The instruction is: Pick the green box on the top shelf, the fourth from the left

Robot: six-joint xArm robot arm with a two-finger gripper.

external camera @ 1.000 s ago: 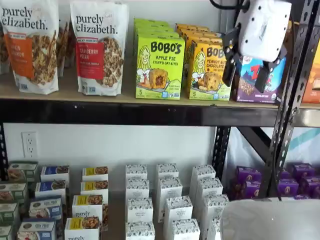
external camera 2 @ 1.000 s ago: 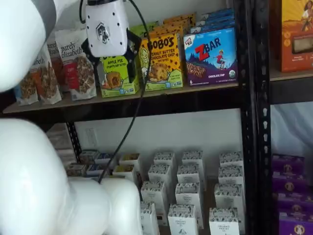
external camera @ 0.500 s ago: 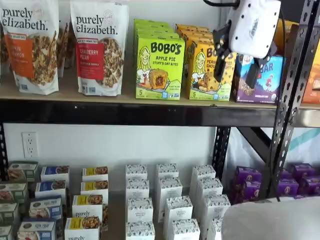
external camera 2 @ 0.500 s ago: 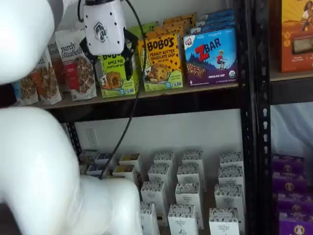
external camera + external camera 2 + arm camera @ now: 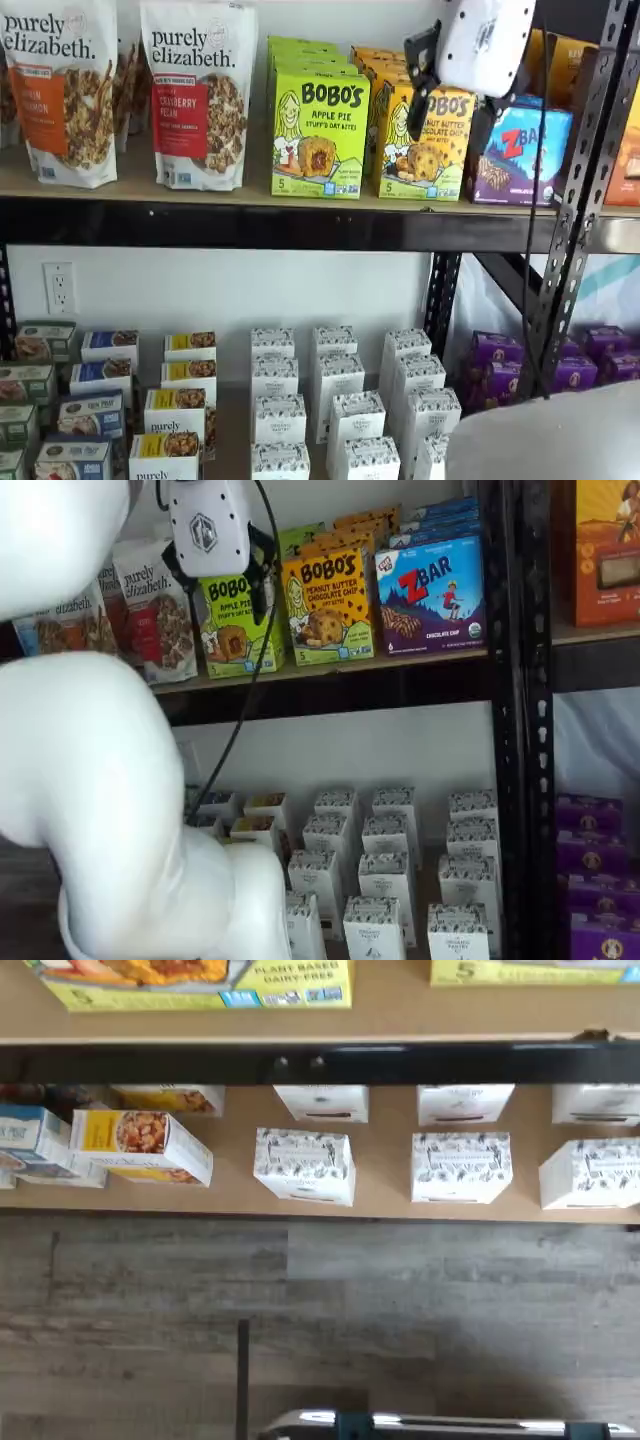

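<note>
While the gripper [image 5: 450, 108] hangs in front of the top shelf [image 5: 250, 225], its two black fingers are seen spread well apart in both shelf views, with a plain gap between them and no box held there. The white gripper body [image 5: 207, 525] is seen above the fingers in both shelf views, with a black cable [image 5: 262, 650] hanging just beside it.

The green box [image 5: 319, 133], a lime-green Bobo's Apple Pie carton, stands upright at the front edge of the top shelf, untouched by either finger. In a shelf view it is seen beside the fingers, on the side toward the granola bags, while the open jaws frame the yellow-orange Bobo's peanut butter chocolate chip carton [image 5: 425, 150]. In a shelf view from the other angle, the green box [image 5: 238, 625] is seen behind and just below the open jaws, partly covered by the gripper body. How near the fingers are to the carton in depth cannot be told.

A blue ZBar box [image 5: 520, 155] stands on the far side of the jaws from the green box. Two Purely Elizabeth granola bags [image 5: 198, 95] are placed beyond the green box, well apart from the jaws.

White patterned cartons [image 5: 335, 395] are ranged on the lower shelf, far below the jaws. The lower edge of a lime-green carton [image 5: 200, 985] is shown in the wrist view, on the tan board.
</note>
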